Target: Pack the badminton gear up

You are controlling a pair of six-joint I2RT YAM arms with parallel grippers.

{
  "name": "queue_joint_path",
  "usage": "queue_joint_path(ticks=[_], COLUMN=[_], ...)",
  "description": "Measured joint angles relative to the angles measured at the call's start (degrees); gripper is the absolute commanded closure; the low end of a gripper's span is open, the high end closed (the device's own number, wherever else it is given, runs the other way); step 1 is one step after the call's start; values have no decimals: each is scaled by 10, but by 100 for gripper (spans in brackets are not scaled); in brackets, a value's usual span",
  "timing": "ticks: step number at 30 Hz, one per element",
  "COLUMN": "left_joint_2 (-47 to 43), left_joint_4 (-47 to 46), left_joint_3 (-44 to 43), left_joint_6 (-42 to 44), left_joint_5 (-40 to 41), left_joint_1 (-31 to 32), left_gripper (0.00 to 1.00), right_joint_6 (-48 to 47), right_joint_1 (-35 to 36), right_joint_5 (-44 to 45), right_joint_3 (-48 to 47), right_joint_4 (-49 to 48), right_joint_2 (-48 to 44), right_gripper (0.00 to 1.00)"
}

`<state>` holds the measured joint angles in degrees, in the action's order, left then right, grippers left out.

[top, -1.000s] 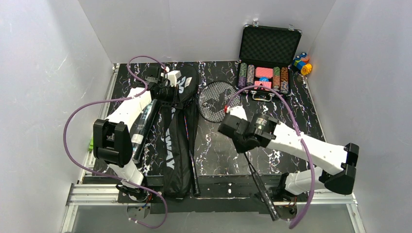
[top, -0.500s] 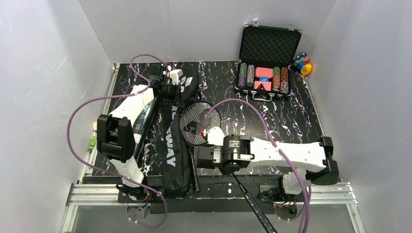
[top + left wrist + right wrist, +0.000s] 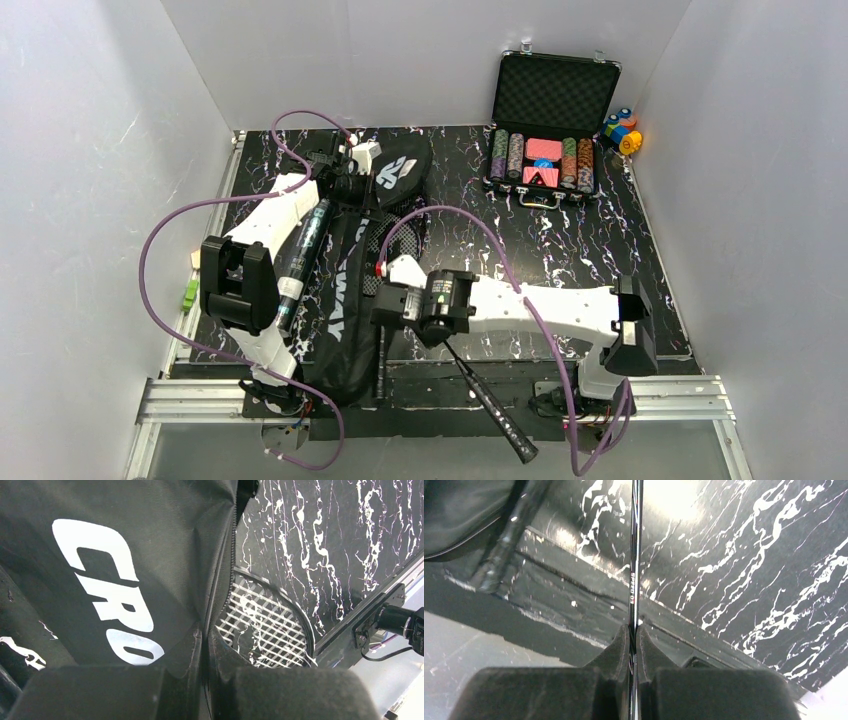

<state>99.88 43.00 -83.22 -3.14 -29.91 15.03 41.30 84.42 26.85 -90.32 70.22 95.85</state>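
1. Left pincer (image 3: 205,636): two dark padded fingers (image 3: 100,692) fill the bottom of the frame. Jaws pressed together on a fold of black fabric.
2. The fabric is the edge of the bag (image 3: 125,540), which covers the upper left. Large white letters "CRO" run slantwise across it.
3. Zip line (image 3: 231,555) follows the bag's edge from top centre down into the pinch.
4. Racquet (image 3: 265,625): rounded head, black frame, white strings, just right of the held edge. Its left part is hidden behind the fabric.
5. Desk (image 3: 325,535): black with white veining, upper right.
6. Far right, past the desk's edge: grey metal rail (image 3: 367,617), then a dark cylindrical part (image 3: 400,622) with a thin cable.
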Motion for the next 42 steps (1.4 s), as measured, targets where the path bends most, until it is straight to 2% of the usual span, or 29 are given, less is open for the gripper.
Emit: queue_joint_path(ticks=[9, 16, 22, 33, 42], left_joint_2=[-2, -3, -3, -3, -3], left_joint_4=[3, 3, -6, -31, -51], left_joint_3=[0, 0, 8, 20, 22], left_joint_6=[2, 2, -11, -58, -68], left_joint_5=[-8, -8, -26, -89, -100], left_joint_1=[2, 7, 16, 20, 20], left_gripper=[100, 100, 100, 100, 100], right_joint_6=[-29, -25, -10, 20, 61], right_joint_1=[-98, -120, -150, -184, -228], right_joint_5=[1, 2, -3, -15, -24], right_joint_3=[-7, -33, -46, -47, -21], right_joint_4=[-62, -78, -88, -180, -246], right_joint_2=[45, 102, 101, 85, 83], right_gripper=[99, 99, 99, 99, 99])
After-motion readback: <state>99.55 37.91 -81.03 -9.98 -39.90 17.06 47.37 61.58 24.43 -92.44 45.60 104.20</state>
